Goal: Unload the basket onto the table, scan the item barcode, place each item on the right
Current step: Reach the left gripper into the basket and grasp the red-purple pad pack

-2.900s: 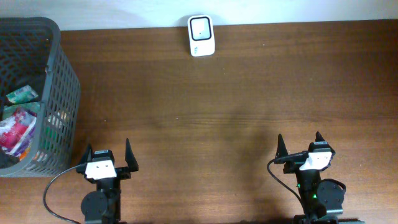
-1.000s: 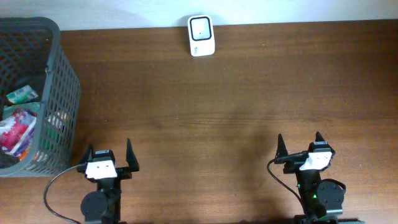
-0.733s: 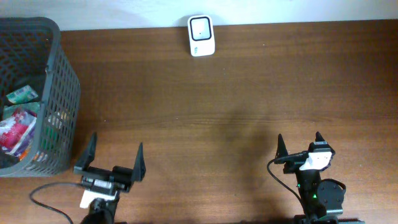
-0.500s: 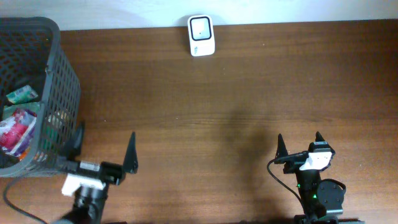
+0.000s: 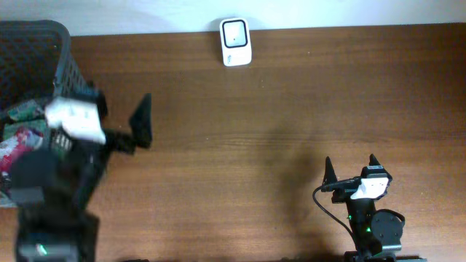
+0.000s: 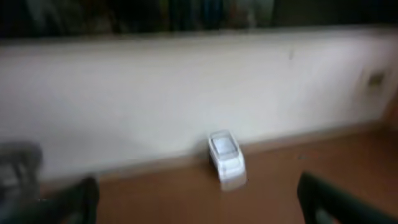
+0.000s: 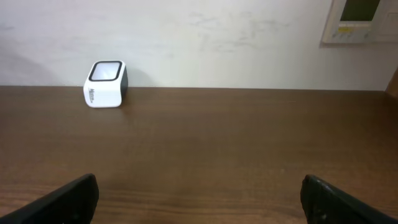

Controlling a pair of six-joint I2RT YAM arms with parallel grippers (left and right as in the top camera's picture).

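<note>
Since the earlier frames, the left arm has swung from its near-left rest position to the far left, and the left gripper (image 5: 115, 109) now hangs over the middle of the basket's right side; the right arm has not moved.

1. Table (image 5: 291, 94): brown wood, with a white wall (image 7: 217, 37) along its far edge.
2. Basket: dark mesh, at the far left corner of the table. It holds the items, a green packet (image 5: 25, 110) and a red packet (image 5: 16, 145) among them. No barcode is legible.
3. Left gripper: jaws fully spread, nothing between them. The left wrist view is blurred.
4. Right gripper (image 5: 350, 164): at the near right, jaws fully spread, nothing held.
5. Scanner (image 5: 236, 41): small white unit with a dark window, at the table's far edge, touching the wall and well apart from the basket.
</note>
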